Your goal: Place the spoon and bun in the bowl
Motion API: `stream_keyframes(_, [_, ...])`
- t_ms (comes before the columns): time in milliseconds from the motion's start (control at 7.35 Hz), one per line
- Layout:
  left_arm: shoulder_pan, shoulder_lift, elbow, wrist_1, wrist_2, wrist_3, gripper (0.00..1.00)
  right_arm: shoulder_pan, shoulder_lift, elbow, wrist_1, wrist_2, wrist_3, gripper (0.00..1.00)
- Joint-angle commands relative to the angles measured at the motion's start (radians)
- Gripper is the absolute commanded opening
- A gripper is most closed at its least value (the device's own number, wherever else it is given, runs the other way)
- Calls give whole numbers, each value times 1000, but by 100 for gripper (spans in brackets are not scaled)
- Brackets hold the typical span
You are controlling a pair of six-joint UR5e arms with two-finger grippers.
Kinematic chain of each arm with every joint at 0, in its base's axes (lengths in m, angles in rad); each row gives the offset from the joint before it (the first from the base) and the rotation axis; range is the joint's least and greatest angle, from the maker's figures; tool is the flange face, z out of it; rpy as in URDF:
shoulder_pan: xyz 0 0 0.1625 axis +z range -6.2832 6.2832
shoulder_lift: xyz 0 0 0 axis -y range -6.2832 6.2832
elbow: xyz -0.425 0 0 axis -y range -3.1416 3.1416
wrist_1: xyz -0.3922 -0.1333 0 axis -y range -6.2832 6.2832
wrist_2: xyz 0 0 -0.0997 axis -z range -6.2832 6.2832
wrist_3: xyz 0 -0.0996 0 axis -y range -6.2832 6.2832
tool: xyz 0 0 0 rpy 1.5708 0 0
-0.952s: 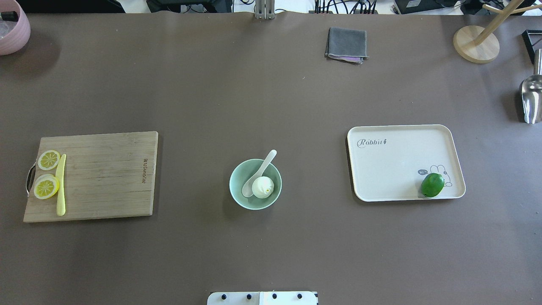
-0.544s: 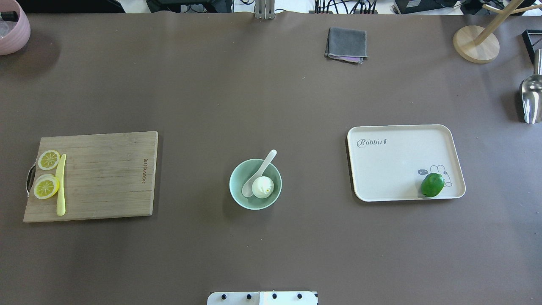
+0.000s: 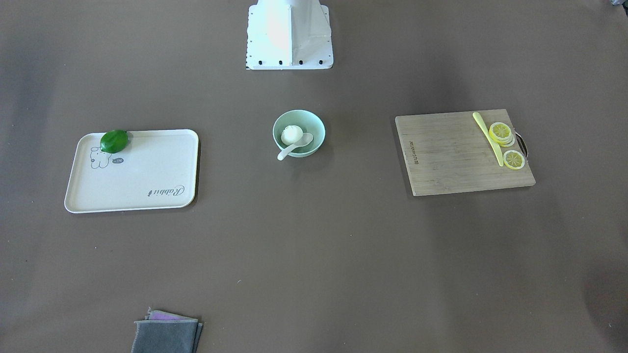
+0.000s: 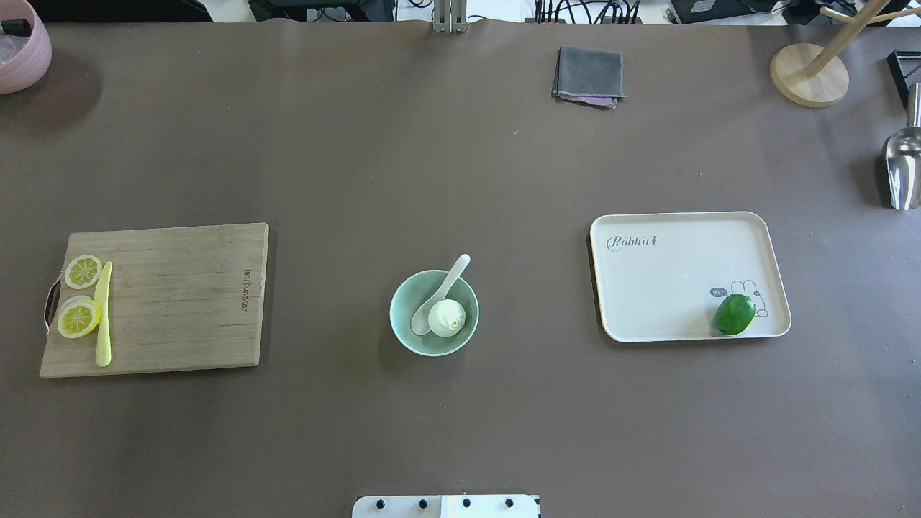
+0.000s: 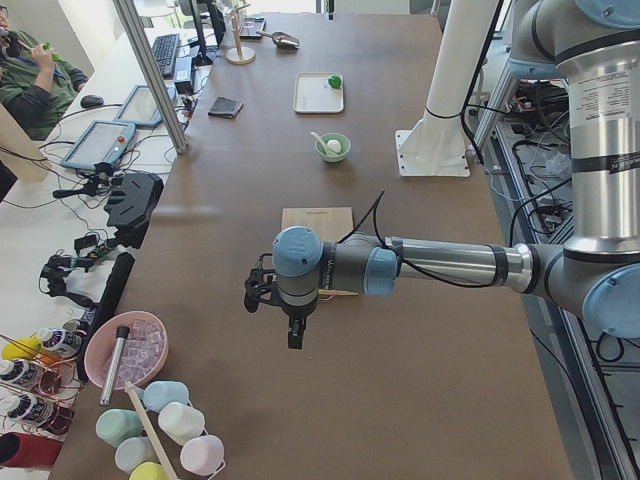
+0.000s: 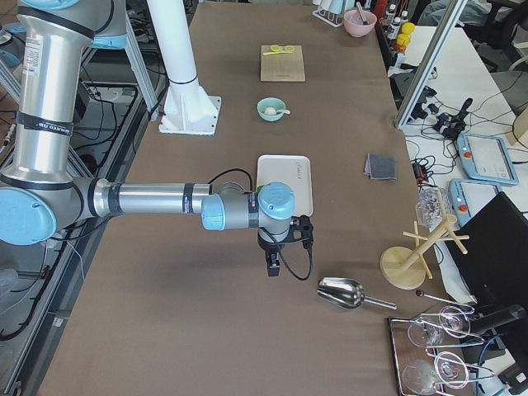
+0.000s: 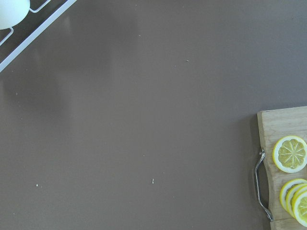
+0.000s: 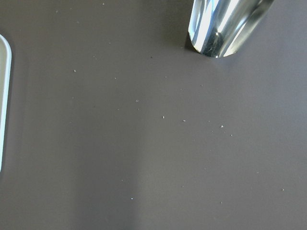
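The pale mint-green bowl (image 4: 400, 302) stands at the table's middle. The white bun (image 4: 447, 317) lies inside it. The cream-white spoon (image 4: 440, 291) has its scoop in the bowl beside the bun, and its handle leans over the far rim. The front-facing view shows the same bowl (image 3: 316, 125), bun (image 3: 292, 135) and spoon (image 3: 294, 145). My left gripper (image 5: 294, 335) shows only in the exterior left view, far from the bowl; I cannot tell if it is open. My right gripper (image 6: 273, 267) shows only in the exterior right view, near the tray's end; I cannot tell its state.
A wooden cutting board (image 4: 180, 302) with lemon slices (image 4: 79, 316) and a yellow knife (image 4: 103, 316) lies left of the bowl. A white tray (image 4: 669, 280) with a green fruit (image 4: 735, 314) lies right. A grey cloth (image 4: 588, 75), metal scoop (image 4: 903, 165) and wooden stand (image 4: 809, 72) sit further off.
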Motion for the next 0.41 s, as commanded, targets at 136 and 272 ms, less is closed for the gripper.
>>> stream_keyframes(136, [0, 6, 2, 0, 0, 0, 98, -7, 0, 4, 0, 0, 0, 100])
stream_keyframes(272, [0, 6, 5, 0, 0, 0, 98, -10, 2, 5, 2, 2, 0, 100])
